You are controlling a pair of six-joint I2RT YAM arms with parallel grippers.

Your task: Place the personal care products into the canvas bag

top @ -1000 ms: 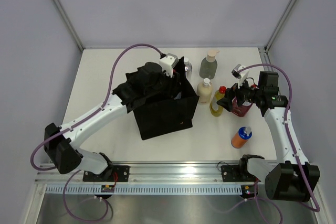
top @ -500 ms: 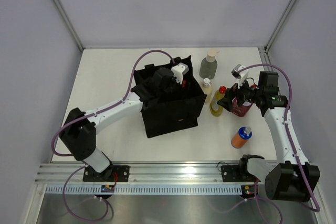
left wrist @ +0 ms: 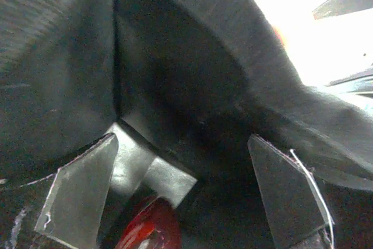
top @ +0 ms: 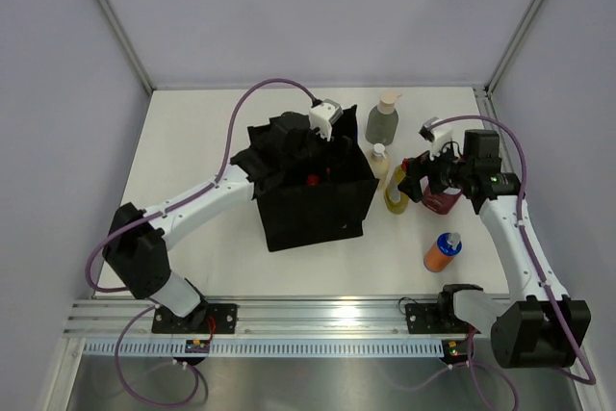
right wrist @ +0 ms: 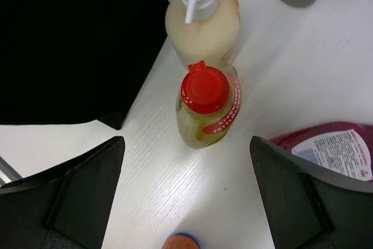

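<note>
The canvas bag (top: pixel 318 209) stands open at mid-table, black and boxy. My left gripper (top: pixel 304 155) reaches down into it, open; in the left wrist view (left wrist: pixel 182 150) only dark fabric (left wrist: pixel 192 56), a silvery piece (left wrist: pixel 157 176) and a glossy red shape (left wrist: pixel 148 225) show between the fingers. Right of the bag stand the grey-green pump bottle (top: pixel 381 123), the cream bottle (top: pixel 376 165), the yellow red-capped bottle (top: pixel 396 196) (right wrist: pixel 207 106), the dark red bottle (top: pixel 444 201) and the orange blue-capped bottle (top: pixel 442 252). My right gripper (top: pixel 412 183) (right wrist: pixel 189 196) hovers open over the yellow bottle, holding nothing.
The cream bottle (right wrist: pixel 201 18) stands close against the bag's right wall (right wrist: pixel 76 39), just behind the yellow one. The dark red bottle (right wrist: pixel 332 150) sits by my right finger. The enclosure's walls ring the table; the arm rail runs along the near edge.
My left gripper moved slightly lower over the bag and opened, letting go of a small bottle. The right gripper shifted slightly toward the yellow bottle.
</note>
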